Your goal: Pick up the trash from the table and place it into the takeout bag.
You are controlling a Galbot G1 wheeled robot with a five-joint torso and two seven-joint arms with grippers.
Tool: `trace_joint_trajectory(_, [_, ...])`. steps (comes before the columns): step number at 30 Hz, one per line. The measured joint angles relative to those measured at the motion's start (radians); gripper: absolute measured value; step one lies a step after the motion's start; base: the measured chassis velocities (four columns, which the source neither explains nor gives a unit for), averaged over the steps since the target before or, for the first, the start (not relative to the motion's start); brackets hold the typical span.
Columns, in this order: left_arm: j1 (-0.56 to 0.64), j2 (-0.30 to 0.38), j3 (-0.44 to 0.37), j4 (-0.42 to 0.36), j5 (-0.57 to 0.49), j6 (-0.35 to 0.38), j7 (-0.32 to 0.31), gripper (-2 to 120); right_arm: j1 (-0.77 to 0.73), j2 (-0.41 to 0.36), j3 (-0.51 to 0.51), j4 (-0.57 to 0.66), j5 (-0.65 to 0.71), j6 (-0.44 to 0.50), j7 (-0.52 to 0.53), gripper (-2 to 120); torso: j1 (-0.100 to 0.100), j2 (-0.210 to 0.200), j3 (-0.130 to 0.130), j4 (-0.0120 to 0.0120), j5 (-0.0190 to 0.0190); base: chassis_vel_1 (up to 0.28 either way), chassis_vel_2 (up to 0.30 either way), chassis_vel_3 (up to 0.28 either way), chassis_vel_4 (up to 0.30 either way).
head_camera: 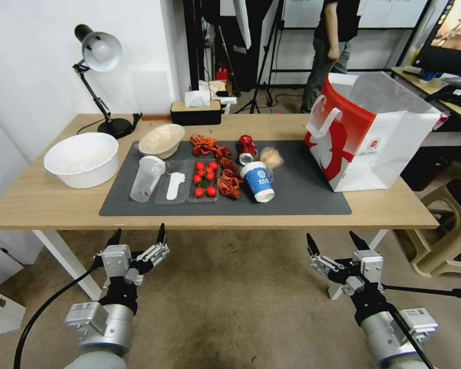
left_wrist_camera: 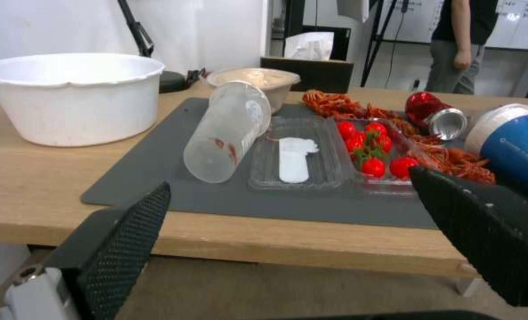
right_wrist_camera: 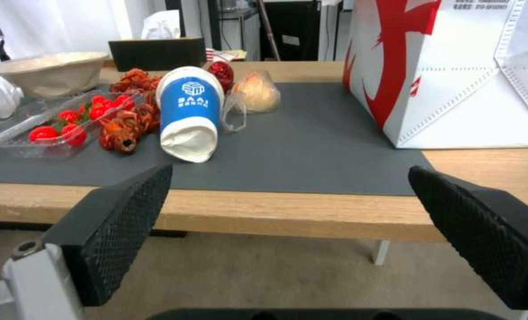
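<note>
On the table's [head_camera: 46, 202] dark mat lie a blue-and-white paper cup [head_camera: 258, 181] on its side, a crushed red can [head_camera: 246, 148], a clear bag with orange contents [head_camera: 271, 157], a tipped clear plastic cup [head_camera: 147, 178] and a beige bowl [head_camera: 162, 140]. The takeout bag [head_camera: 366, 134] stands open at the mat's right end. My left gripper [head_camera: 138, 235] and right gripper [head_camera: 333, 241] both hang open in front of the table's front edge, holding nothing. The paper cup [right_wrist_camera: 188, 116] and the bag with orange contents [right_wrist_camera: 256, 92] show in the right wrist view, the plastic cup [left_wrist_camera: 227, 131] in the left wrist view.
A clear tray [head_camera: 187, 180] holds cherry tomatoes and a white utensil, with crayfish shells [head_camera: 225, 174] beside it. A large white tub [head_camera: 81, 159], desk lamp [head_camera: 100, 77] and tissue box [head_camera: 195, 110] stand at the left and back. A beige stool [head_camera: 448, 230] stands right of the table.
</note>
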Motion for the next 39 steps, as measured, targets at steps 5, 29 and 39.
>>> trace_joint_trajectory(5, [0.0,0.0,0.0,0.006,0.0,-0.006,0.002,100,0.015,-0.02,-0.001,-0.012,0.021,0.003,-0.005,100,0.0,0.0,0.0,0.0,0.0,0.0,0.0,0.0,0.0])
trace_joint_trajectory(29, [0.015,-0.032,-0.048,0.028,0.02,-0.014,0.003,100,0.776,-0.372,-0.369,-0.44,0.45,-0.107,0.188,100,0.0,0.0,0.0,0.0003,-0.0001,0.0,0.0,0.0,0.0])
trace_joint_trajectory(39, [0.037,-0.056,-0.066,0.032,0.026,-0.035,-0.001,100,0.978,-0.333,-0.526,-0.544,0.455,-0.338,0.333,100,0.0,0.0,0.0,0.0,-0.0002,0.0,0.0,0.0,0.0])
